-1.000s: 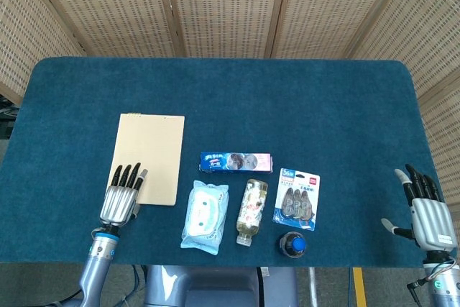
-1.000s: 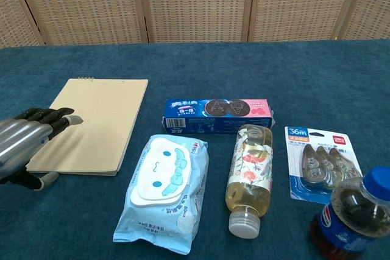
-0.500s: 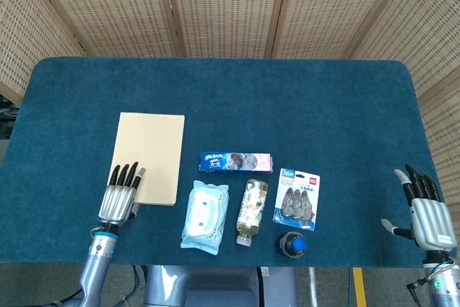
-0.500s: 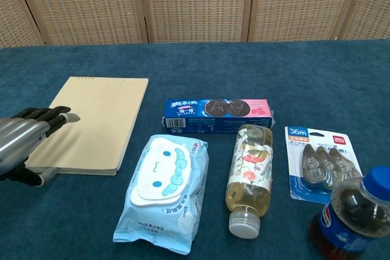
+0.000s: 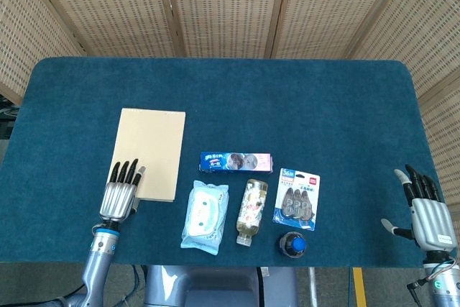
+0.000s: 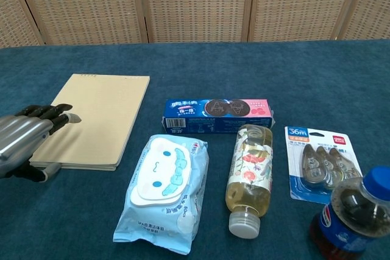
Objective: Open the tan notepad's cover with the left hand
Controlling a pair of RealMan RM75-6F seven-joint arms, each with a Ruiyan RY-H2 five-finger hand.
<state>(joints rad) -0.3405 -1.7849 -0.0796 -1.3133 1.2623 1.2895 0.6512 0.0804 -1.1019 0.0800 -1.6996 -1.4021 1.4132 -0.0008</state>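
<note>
The tan notepad (image 5: 151, 152) lies flat and closed on the blue table's left side, its binding at the far edge. My left hand (image 5: 121, 192) lies palm down at the pad's near-left corner, fingers stretched out side by side over the cover (image 6: 97, 117). In the chest view the left hand (image 6: 24, 141) has its thumb down by the pad's near edge; it holds nothing. My right hand (image 5: 424, 213) hovers at the table's near-right corner, fingers apart and empty, seen only in the head view.
Right of the pad lie a cookie box (image 6: 216, 115), a pale blue wipes pack (image 6: 167, 190), a floral-label bottle (image 6: 248, 175) on its side, a correction-tape pack (image 6: 320, 162) and an upright cola bottle (image 6: 356, 217). A wicker screen stands behind the table.
The notepad has slid a little away from me under the left hand's fingers, and that hand has shifted forward with it. The right hand has stayed put.
</note>
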